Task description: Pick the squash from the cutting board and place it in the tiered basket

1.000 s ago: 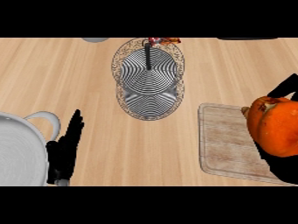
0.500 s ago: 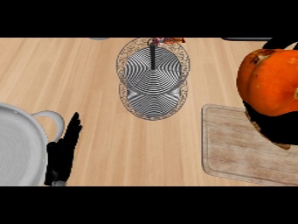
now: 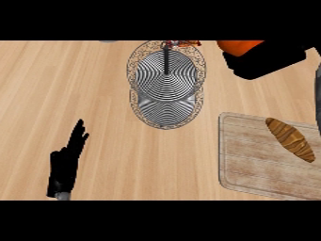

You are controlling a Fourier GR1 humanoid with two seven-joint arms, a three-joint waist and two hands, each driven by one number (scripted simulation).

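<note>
Squash (image 3: 238, 45) shows only as an orange sliver at the view's upper edge, just right of the tiered basket (image 3: 167, 84), held aloft by the right hand (image 3: 263, 60). That hand appears as a black mass beneath the squash; its fingers seem wrapped around the squash, carrying it from below so the load clears the basket's rim. The carry height suggests a descent onto a wire tier is the next step. The basket's central post and rim stand between the squash and the tier surface. The cutting board (image 3: 250, 164) lies at lower right and bears a brown loaf (image 3: 291, 139). The left hand (image 3: 67, 160) rests at lower left, fingers straight and released.
</note>
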